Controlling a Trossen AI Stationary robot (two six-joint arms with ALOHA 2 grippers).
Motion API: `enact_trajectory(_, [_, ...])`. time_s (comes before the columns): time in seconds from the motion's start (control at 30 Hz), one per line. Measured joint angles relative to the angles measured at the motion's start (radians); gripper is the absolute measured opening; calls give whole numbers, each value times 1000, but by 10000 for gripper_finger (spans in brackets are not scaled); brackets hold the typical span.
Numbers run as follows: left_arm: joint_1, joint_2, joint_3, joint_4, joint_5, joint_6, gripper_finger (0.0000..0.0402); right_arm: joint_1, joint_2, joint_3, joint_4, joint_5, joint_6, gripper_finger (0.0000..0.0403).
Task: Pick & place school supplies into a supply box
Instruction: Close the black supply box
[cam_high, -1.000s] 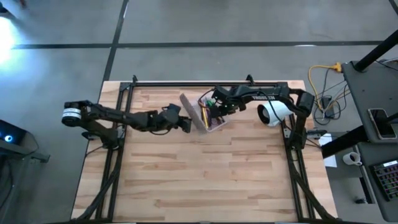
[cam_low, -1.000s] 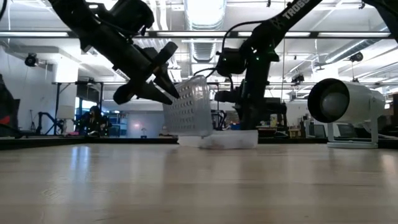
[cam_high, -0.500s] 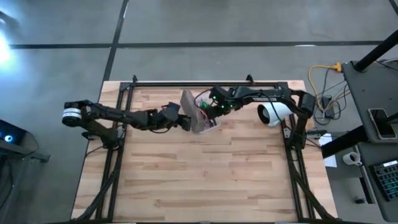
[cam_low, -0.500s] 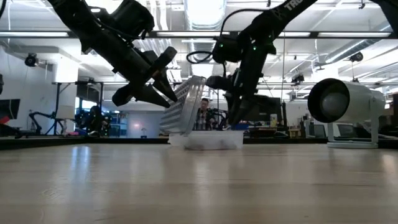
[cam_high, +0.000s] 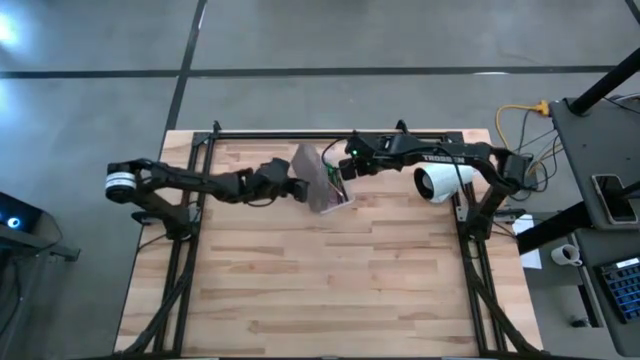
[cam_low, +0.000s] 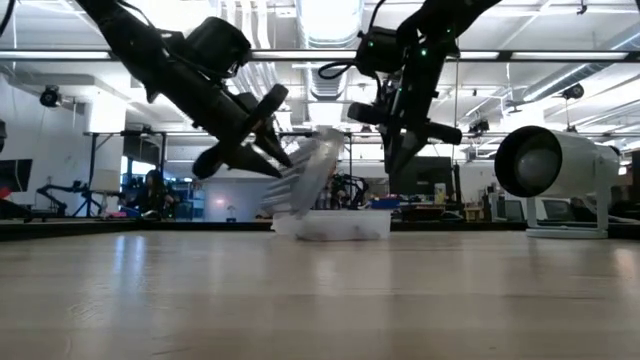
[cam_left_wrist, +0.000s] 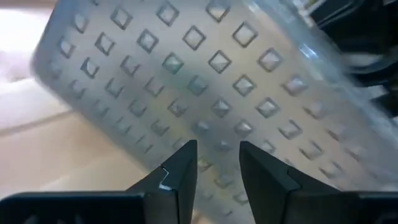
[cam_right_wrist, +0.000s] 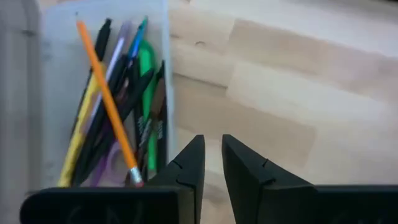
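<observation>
Closing the box (cam_high: 328, 185) is the step we judge to be in hand: the supplies (cam_right_wrist: 118, 118) already lie inside the tray, pens and pencils bunched together with what looks like a purple scissor handle under them. Our left gripper (cam_high: 297, 187) sits just behind the lid (cam_low: 305, 175), its tips against the studded outer face, which fills the left wrist view (cam_left_wrist: 186, 81). The fingers (cam_left_wrist: 180, 171) stand a little apart with nothing between them, so we push rather than grasp. The lid leans forward over the tray, away from the left gripper and toward the right one.

Our right gripper (cam_low: 405, 130) hangs above the far side of the tray, lifted clear; its jaws are nearly together and empty, and the tray lies just ahead of and beside its tips in the right wrist view.

Next, we think the left gripper must keep pressing the lid down and forward until it seats, while the right stays out of its path. A pencil end standing proud could stop it.

Compared with a second ago, the lid stood upright and now tilts well over; the right gripper was down at the tray and has risen off it, and the left has followed the lid forward.
</observation>
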Motion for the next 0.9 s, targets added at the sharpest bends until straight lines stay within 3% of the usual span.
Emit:
enact_trajectory(0.13, [12, 45, 12, 92, 53, 34, 104, 5, 10, 0, -15, -35, 54, 53])
enact_trajectory(0.4, [3, 137, 39, 82, 218, 33, 104, 15, -11, 2, 1, 34, 88, 61])
enact_trajectory(0.73, [-14, 15, 33, 57, 194, 75, 104, 9, -5, 1, 167, -21, 26, 59])
enact_trajectory(0.9, [-14, -57, 33, -145, 119, 82, 104, -19, 52, 1, 230, -113, 28, 59])
